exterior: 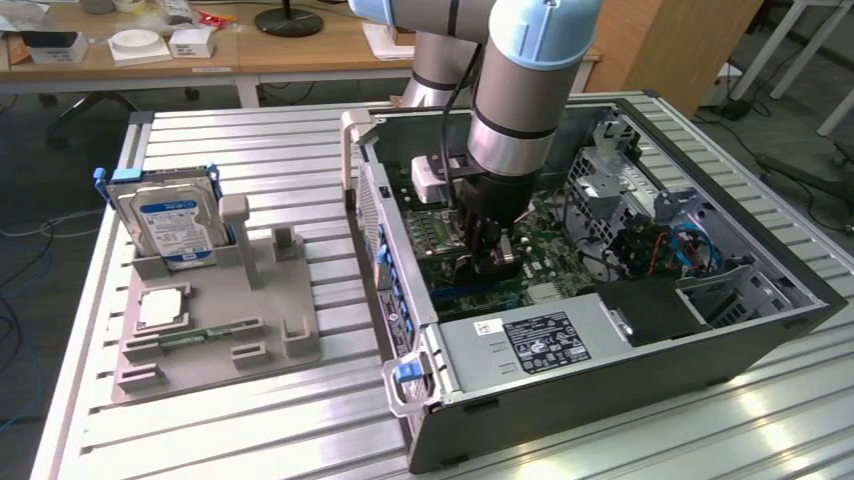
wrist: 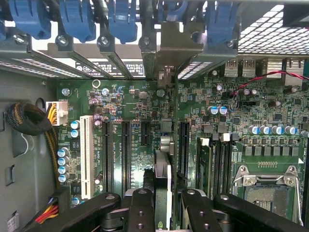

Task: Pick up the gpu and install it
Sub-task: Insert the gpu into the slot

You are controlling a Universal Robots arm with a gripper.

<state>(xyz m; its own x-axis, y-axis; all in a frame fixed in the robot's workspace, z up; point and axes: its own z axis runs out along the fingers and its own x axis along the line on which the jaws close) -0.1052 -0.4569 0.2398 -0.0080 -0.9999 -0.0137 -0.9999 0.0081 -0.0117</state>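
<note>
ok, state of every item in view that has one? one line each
end effector: inside the open case, closed on the gpu
gpu: held on edge over the motherboard slots, bracket toward the rear slot openings
computer case: lying on its side, side panel off
hard drive: upright in the grey fixture
memory stick: standing on its long edge in the fixture
CPU socket: empty, retention frame closed

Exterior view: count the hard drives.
1. The blue-labelled hard drive stands upright in the grey holder at the exterior view's left, outside the computer case. Others may be hidden inside the case.
</note>
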